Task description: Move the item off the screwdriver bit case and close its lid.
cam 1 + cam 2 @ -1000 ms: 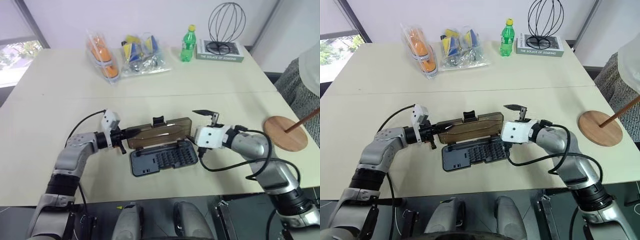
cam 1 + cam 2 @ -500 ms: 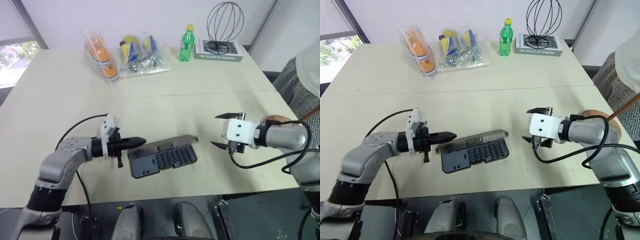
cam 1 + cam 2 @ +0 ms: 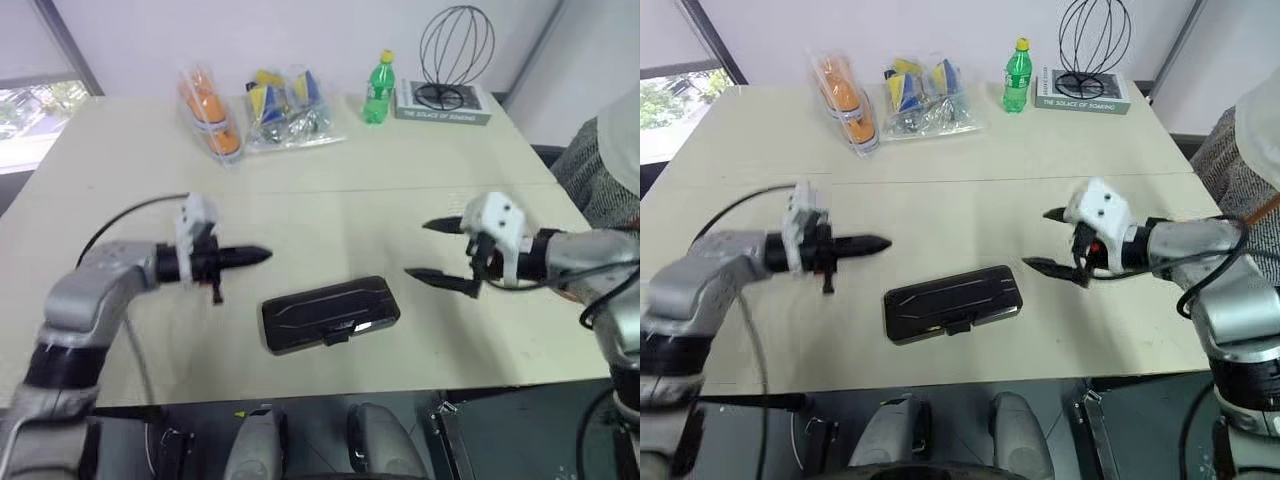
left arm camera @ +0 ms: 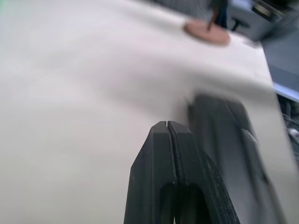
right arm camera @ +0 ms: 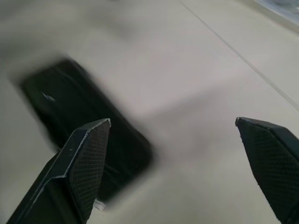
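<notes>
Case lid down, both arms up and off it, nothing in either gripper.

The left gripper (image 3: 262, 255) hangs above the table (image 3: 330, 190), pointing across to the right, fingers pinched together with nothing between them; the left wrist view shows that seam plainly. The right gripper (image 3: 440, 253) faces it from the right, tilted slightly down, jaws spread wide and empty. Between them, nearer the front edge, the screwdriver bit case (image 3: 330, 314) lies flat with the lid (image 3: 952, 298) folded over it, latch tab on the near edge. The left wrist view catches the wooden stand (image 4: 207, 33), its round base on the table far off past the case, well apart from it.
</notes>
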